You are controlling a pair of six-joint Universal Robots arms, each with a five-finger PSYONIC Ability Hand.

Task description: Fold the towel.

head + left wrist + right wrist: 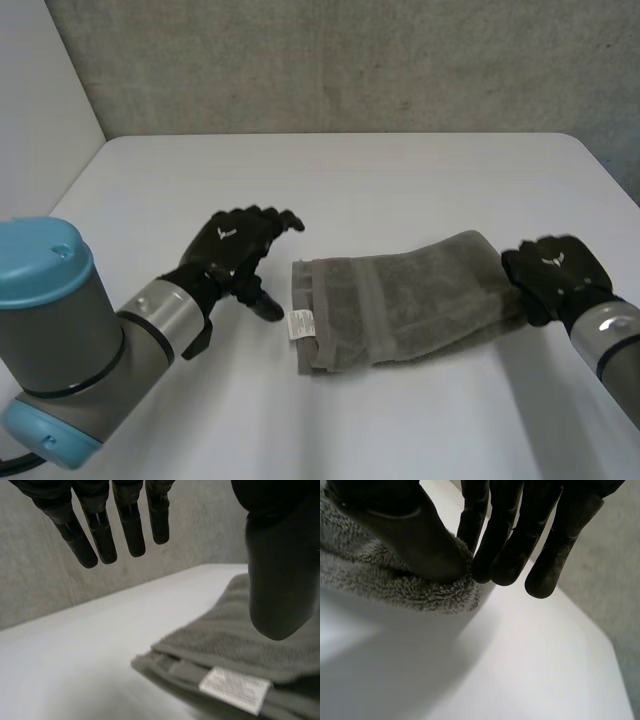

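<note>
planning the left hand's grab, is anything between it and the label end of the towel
Nothing visible does. The left hand is open beside the towel, near its label, with only bare table between. The right hand pinches the opposite end.

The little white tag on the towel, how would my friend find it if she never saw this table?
On the white table lies a folded grey towel. Go to its end nearest the open left robot hand. The tag is the small white rectangle there, the only white patch on the grey cloth.
</note>
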